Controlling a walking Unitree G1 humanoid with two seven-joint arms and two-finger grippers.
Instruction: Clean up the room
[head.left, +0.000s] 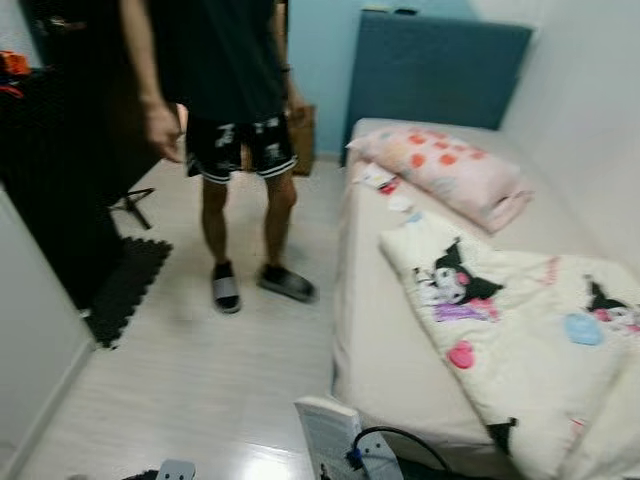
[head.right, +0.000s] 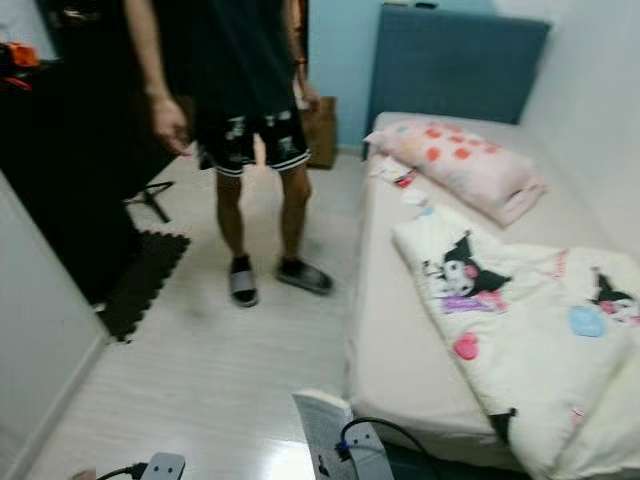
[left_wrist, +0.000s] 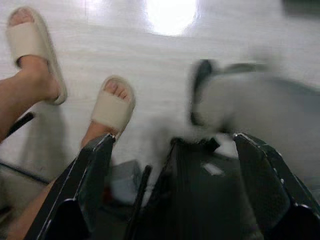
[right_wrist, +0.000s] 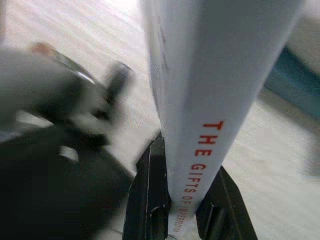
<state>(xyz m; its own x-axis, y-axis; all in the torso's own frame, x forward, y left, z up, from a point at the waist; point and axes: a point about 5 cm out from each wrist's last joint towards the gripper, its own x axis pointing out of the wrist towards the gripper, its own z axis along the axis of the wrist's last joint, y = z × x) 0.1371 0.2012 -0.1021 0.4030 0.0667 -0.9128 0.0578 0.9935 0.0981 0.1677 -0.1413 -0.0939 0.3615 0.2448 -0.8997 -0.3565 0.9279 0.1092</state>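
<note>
The right tool (right_wrist: 182, 210) is clenched on a white book (right_wrist: 210, 90), its two black fingers (right_wrist: 145, 200) pressing either side of the spine, where red letters read "THE GIFTS OF". From the head views the book (head.left: 325, 430) stands upright at the near edge of the scene, just beside the near left corner of the bed (head.left: 385, 330), with a black cable looping over the silver arm next to it.

The left tool (left_wrist: 175, 165) is released, its fingers (left_wrist: 92, 170) spread wide apart and holding nothing. Beyond them lie a pale glossy floor (left_wrist: 150, 55) and a person's two feet in cream slippers (left_wrist: 112, 107); a blurred grey shape sits near the other finger, and what it is cannot be told.

On the bed, a cream duvet (head.left: 520, 340) printed with black-and-white cartoon characters lies crumpled across the near right part. Farther along, a pink pillow (head.left: 450, 170) with red spots rests near the blue headboard (head.left: 440, 70). A few small items (head.left: 385, 185), too blurred to name, lie on the sheet just left of the pillow.

To the left of the bed a person (head.left: 235, 130) in a dark shirt and patterned dark shorts stands on the floor in slide sandals (head.left: 285, 283). A black foam mat (head.left: 125, 290) lies on the floor at the far left, beside dark furniture (head.left: 60, 150).
</note>
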